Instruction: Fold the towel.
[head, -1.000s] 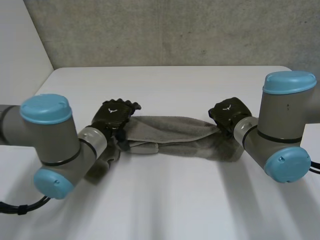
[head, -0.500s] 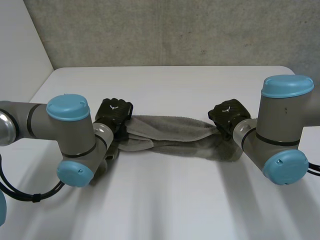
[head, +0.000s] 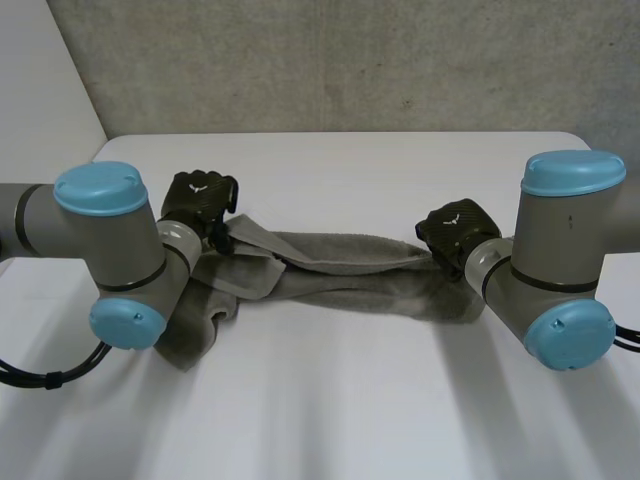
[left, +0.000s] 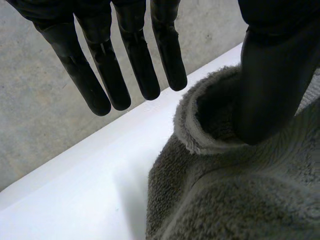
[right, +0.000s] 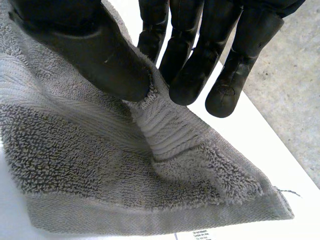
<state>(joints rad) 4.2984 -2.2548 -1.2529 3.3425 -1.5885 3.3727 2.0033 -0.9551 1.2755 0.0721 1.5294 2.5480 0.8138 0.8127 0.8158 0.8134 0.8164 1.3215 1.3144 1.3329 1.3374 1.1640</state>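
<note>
Head view: the towel (head: 350, 265) is lying bunched into a long strip across the middle of the white table (head: 340, 400), running between the two hands. The right hand (head: 455, 228) is pinching one end's corner between thumb and curled fingers, probably to anchor it. The left hand (head: 200, 195) is spreading wide (fingers straight, clear of the cloth), its thumb hooking a fold at the other end, seemingly for carrying that end over.
</note>
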